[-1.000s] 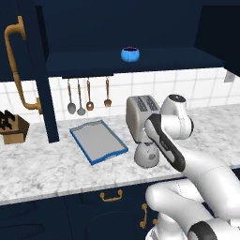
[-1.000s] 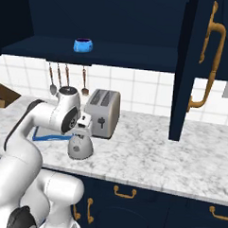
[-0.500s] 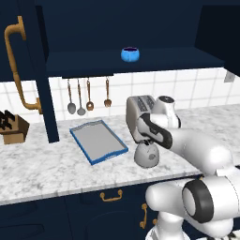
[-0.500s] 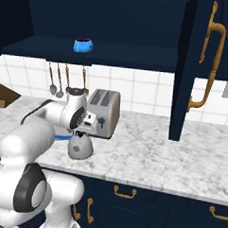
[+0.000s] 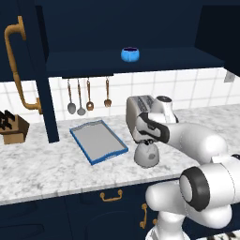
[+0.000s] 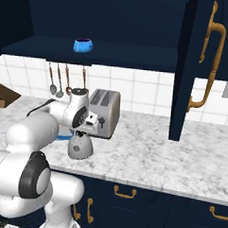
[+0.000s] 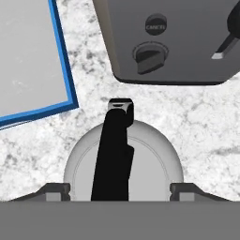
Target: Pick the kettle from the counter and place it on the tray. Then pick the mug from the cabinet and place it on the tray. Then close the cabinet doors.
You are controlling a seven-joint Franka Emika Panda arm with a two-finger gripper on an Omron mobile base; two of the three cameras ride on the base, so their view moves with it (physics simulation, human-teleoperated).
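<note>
As arm bends low, end effector [image 7: 117, 191] straddles kettle [image 5: 146, 154] handle.

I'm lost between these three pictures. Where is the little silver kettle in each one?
Left base view: the kettle sits right of centre on the counter, just in front of the toaster.
Right base view: the kettle sits left of centre, again in front of the toaster.
Hand view: the kettle fills the bottom centre, its black handle pointing up.
Shared landmark: the toaster.
</note>
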